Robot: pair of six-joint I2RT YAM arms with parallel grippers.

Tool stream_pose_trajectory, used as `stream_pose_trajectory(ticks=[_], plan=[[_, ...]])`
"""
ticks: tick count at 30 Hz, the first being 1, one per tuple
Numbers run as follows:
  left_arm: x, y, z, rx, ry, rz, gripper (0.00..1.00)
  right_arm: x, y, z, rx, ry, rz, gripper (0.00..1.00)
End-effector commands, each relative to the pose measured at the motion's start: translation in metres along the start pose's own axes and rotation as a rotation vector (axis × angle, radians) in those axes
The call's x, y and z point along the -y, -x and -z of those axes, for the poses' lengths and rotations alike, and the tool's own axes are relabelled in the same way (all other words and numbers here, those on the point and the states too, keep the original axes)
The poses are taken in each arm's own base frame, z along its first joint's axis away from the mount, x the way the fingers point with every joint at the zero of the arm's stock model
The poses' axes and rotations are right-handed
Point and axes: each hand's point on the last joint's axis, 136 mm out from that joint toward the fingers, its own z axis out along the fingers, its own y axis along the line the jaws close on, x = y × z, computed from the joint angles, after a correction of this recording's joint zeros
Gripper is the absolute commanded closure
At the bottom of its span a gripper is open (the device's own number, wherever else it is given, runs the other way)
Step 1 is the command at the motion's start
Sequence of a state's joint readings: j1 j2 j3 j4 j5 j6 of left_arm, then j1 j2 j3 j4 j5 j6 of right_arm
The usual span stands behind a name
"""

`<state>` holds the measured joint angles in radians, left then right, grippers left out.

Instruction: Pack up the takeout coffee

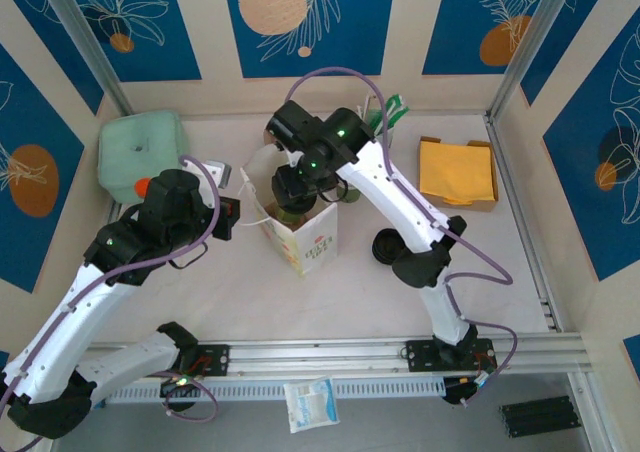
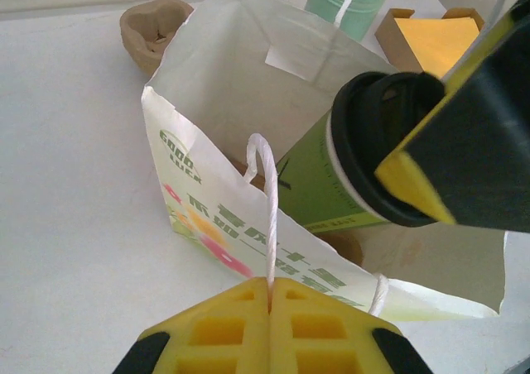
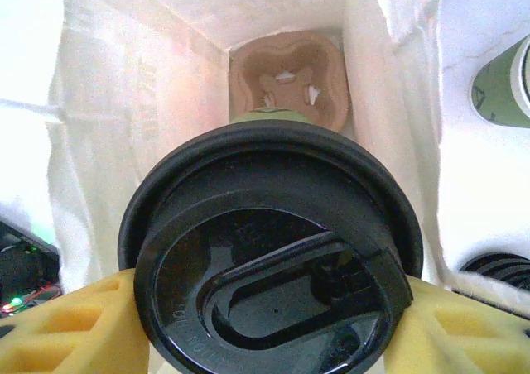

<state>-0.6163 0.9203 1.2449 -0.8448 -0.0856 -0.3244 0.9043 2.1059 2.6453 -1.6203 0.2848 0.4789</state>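
Note:
The takeout coffee (image 2: 315, 184), a green-banded cup with a black lid (image 3: 273, 266), hangs tilted in the open mouth of a white printed paper bag (image 2: 207, 117). My right gripper (image 3: 269, 308) is shut on the lid, a yellow finger (image 3: 66, 324) on each side. In the top view that gripper (image 1: 293, 187) is over the bag (image 1: 305, 237). A brown pulp carrier (image 3: 286, 72) lies at the bag's bottom, directly below the cup. My left gripper (image 2: 271, 295) is shut on the bag's white string handle (image 2: 267, 208), just left of the bag (image 1: 232, 217).
A second brown pulp carrier (image 2: 153, 31) sits on the table behind the bag. A mint-green cup of straws (image 1: 385, 117) and a box of yellow napkins (image 1: 457, 172) stand at the back right. A loose black lid (image 1: 385, 244) lies right of the bag, and a pale green container (image 1: 140, 152) is at the back left.

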Motion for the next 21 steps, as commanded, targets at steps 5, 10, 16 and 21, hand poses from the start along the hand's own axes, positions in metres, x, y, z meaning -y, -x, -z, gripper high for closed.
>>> stream_pose_trajectory(ticks=[5,10,16,21], plan=[[-0.003,0.001,-0.003,0.007,0.009,0.015,1.00,0.004,-0.012,0.028,0.004,0.022,-0.013,0.43],[-0.003,0.001,-0.003,0.008,0.012,0.015,1.00,0.002,-0.013,0.029,0.004,0.030,-0.009,0.44],[-0.003,0.000,-0.004,0.005,0.012,0.014,1.00,-0.002,-0.016,0.025,-0.014,0.033,0.001,0.43],[-0.003,0.000,-0.005,0.006,0.010,0.015,1.00,0.000,-0.021,0.012,-0.058,0.010,0.014,0.44]])
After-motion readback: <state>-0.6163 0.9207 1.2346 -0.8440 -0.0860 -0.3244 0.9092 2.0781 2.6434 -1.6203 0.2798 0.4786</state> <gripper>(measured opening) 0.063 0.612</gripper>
